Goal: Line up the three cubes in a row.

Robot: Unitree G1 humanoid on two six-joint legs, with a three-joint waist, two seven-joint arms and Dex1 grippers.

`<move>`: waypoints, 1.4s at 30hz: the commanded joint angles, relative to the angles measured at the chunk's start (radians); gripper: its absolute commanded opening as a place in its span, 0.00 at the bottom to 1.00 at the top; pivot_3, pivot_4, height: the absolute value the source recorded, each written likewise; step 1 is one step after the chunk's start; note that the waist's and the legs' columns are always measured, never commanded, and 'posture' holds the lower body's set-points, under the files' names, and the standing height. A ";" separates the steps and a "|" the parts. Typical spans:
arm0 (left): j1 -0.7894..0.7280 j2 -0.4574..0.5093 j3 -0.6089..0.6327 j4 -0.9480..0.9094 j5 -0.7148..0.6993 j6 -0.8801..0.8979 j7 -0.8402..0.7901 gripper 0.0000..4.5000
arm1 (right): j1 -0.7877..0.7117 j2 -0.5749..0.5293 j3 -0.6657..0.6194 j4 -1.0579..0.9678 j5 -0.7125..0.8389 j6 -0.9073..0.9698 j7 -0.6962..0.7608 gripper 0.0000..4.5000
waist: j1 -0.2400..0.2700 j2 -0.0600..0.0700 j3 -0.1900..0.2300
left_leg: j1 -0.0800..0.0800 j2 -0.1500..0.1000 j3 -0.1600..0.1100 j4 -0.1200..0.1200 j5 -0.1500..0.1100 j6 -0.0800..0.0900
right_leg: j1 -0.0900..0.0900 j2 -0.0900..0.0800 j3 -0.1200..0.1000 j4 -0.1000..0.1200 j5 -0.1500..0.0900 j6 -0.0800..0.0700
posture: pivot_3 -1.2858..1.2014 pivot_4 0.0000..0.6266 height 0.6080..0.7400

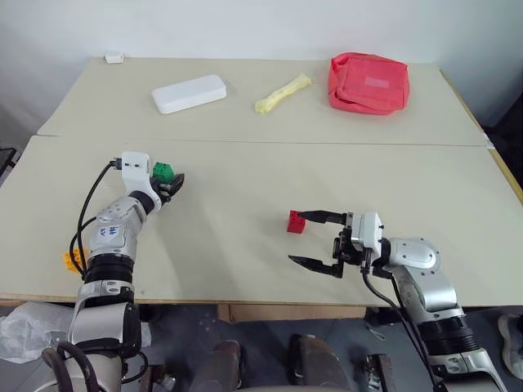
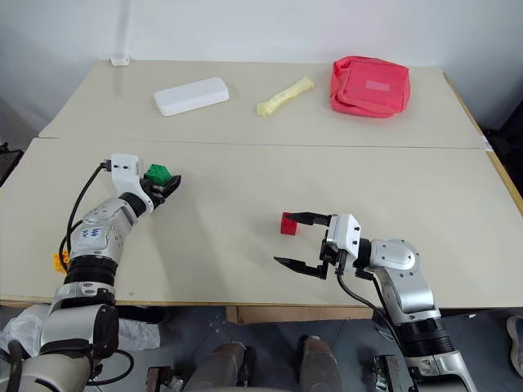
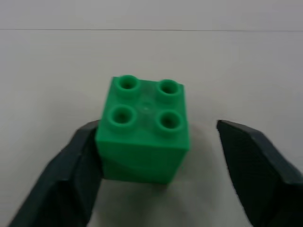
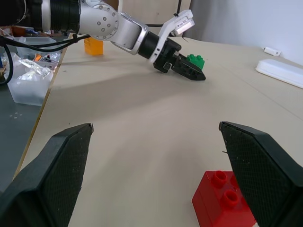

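We are bracketing the small green studded plastic brick point(image 3: 144, 130) with the left hand point(image 1: 168, 184), fingers parted, one touching its side, near the desk's point(image 1: 245, 188) left edge; we should centre it before clenching. It is sitting studs-up, squarish, with no clear long axis.
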 commanded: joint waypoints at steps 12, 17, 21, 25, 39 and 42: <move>-0.024 0.055 -0.044 -0.190 -0.090 -0.215 -0.417 0.34 | 0.058 -0.064 -0.054 -0.085 0.025 0.003 -0.039 1.00 | 0.003 -0.001 0.000 | -0.001 0.000 -0.001 0.000 0.000 0.000 | 0.000 -0.001 -0.001 -0.001 0.000 0.000 | 0.52 0.24 1.00; 0.003 0.152 -0.172 -0.367 -0.148 -0.146 -0.784 0.34 | 0.122 -0.121 -0.109 -0.138 0.066 0.041 -0.045 1.00 | 0.002 -0.001 0.000 | -0.002 0.000 0.000 0.000 0.000 0.000 | 0.000 -0.002 0.000 -0.001 0.000 0.000 | 0.52 0.24 1.00; 0.010 0.186 -0.262 -0.393 -0.092 -0.158 -0.882 0.34 | 0.181 -0.153 -0.138 -0.192 0.087 0.071 -0.042 1.00 | 0.002 0.000 0.000 | -0.001 0.001 0.000 0.001 0.000 0.000 | 0.000 -0.001 0.000 -0.001 0.000 0.000 | 0.52 0.24 1.00; 0.032 0.176 -0.307 -0.348 -0.057 -0.243 -0.949 0.34 | 0.225 -0.166 -0.167 -0.220 0.090 0.082 -0.062 1.00 | 0.000 0.000 0.001 | -0.001 0.001 0.000 0.000 0.000 0.000 | 0.000 0.000 0.000 -0.001 0.000 0.000 | 0.52 0.24 1.00; -0.247 -0.043 -0.419 0.373 0.166 -0.667 -0.980 0.34 | 0.382 -0.257 -0.272 -0.320 0.135 0.110 -0.031 1.00 | 0.021 -0.002 0.001 | -0.002 -0.003 0.001 0.002 -0.001 0.006 | 0.001 0.001 -0.001 -0.001 0.001 0.002 | 0.52 0.24 1.00; -0.296 -0.070 -0.408 0.454 0.181 -0.704 -0.995 0.34 | 0.398 -0.258 -0.283 -0.334 0.133 0.111 -0.045 1.00 | 0.016 -0.002 0.002 | -0.002 -0.002 0.002 0.002 -0.001 0.007 | 0.001 0.002 -0.001 -0.002 0.001 0.002 | 0.52 0.24 1.00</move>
